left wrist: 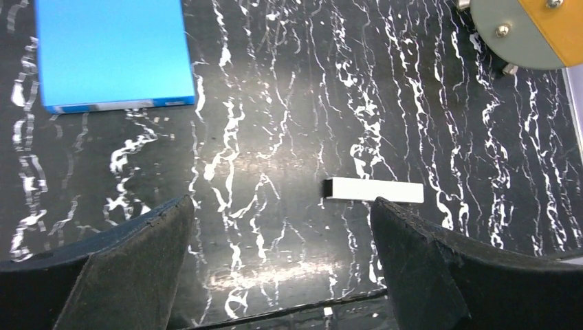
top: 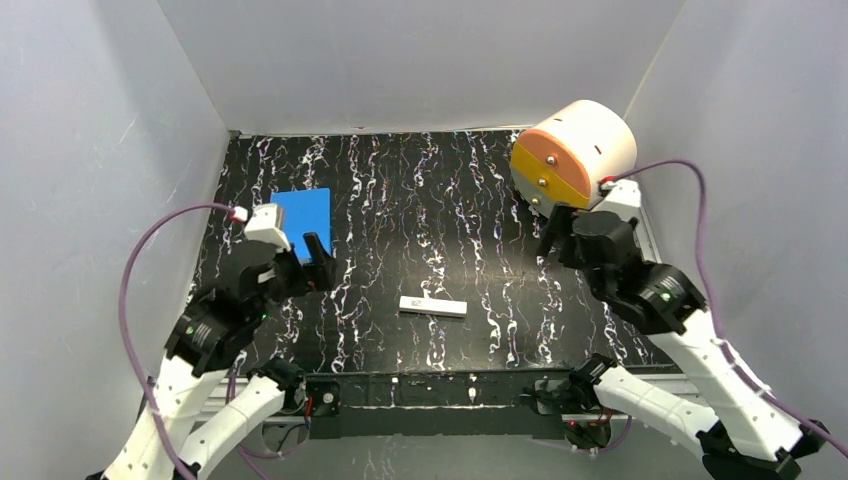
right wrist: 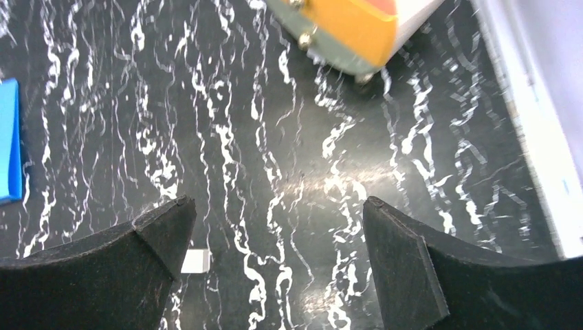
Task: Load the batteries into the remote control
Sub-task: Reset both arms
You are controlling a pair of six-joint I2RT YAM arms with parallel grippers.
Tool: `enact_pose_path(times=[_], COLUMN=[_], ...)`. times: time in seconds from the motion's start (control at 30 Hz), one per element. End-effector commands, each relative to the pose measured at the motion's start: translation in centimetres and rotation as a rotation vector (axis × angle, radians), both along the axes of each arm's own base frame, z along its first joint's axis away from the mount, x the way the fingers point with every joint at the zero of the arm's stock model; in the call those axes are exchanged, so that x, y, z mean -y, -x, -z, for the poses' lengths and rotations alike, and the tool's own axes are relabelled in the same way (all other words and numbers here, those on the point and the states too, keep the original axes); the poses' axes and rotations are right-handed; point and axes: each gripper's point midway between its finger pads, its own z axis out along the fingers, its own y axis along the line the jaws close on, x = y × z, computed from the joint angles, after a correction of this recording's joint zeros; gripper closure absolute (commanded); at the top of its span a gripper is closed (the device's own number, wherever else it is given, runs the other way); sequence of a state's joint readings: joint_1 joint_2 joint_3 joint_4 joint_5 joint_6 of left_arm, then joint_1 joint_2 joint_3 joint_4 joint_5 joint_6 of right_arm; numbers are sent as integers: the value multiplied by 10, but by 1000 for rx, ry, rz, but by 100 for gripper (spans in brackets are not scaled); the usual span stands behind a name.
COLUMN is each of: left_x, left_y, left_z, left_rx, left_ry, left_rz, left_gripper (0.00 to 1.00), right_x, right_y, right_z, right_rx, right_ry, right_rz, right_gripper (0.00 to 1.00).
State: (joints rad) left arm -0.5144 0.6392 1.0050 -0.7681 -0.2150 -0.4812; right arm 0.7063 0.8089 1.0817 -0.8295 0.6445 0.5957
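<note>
The remote control (top: 432, 306) lay flat on the black marbled table (top: 400, 220) between the arms, touched by neither, while the left gripper (left wrist: 280, 206) and right gripper (right wrist: 275, 203) hung above it, jaws spread wide

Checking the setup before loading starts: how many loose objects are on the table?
3. A blue pad at the back left, the white remote control near the front centre, and a cream-and-orange drum at the back right. Smaller items may be hidden from view.
</note>
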Motion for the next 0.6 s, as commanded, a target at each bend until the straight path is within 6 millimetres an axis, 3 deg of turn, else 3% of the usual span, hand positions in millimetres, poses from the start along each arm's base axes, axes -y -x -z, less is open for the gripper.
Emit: enact_pose_path(times=[0.0, 0.13, 0.23, 0.37, 0.57], left_x=[-38, -50, -55, -63, -66], left_y=[25, 41, 49, 52, 54], left_z=[-31, -64, -78, -84, -77], left_rx=[105, 215, 248, 270, 282], left_ry=[-69, -59, -62, -61, -47], left_rz=[-62, -47, -35, -69, -85], left_gripper=[1, 2, 2, 2, 1], right_x=[50, 67, 75, 79, 78], right_y=[17, 29, 35, 39, 40], right_z=[-50, -80, -94, -98, -92], right_rx=[116, 194, 232, 248, 243], right_ry=[78, 56, 35, 23, 9], right_rz=[104, 123, 137, 144, 145], right_gripper=[1, 1, 1, 1, 1])
